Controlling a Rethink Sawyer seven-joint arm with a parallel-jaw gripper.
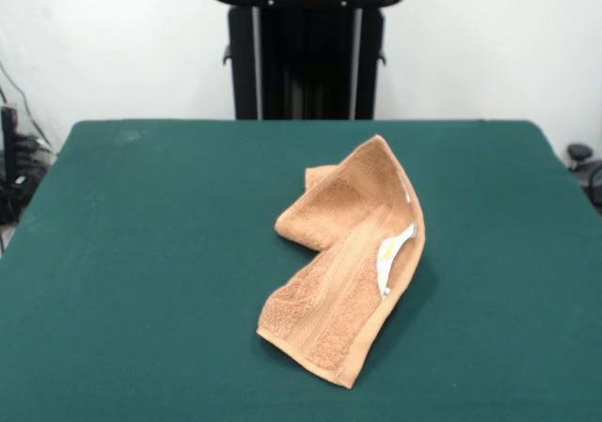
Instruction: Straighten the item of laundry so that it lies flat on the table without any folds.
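The orange-tan terry towel (343, 262) lies on the dark green table (150, 253), a little right of the middle. It is folded over on itself, with its far part doubled and raised and its near corner pointing toward the front edge. A white care label (390, 256) shows on its right side, along a flat woven band. The gripper is not in view; only the robot's black pedestal (306, 60) shows at the far side.
Cables and dark equipment (17, 173) stand off the table's left edge, and a dark object (585, 164) off its right edge. A white wall is behind the pedestal.
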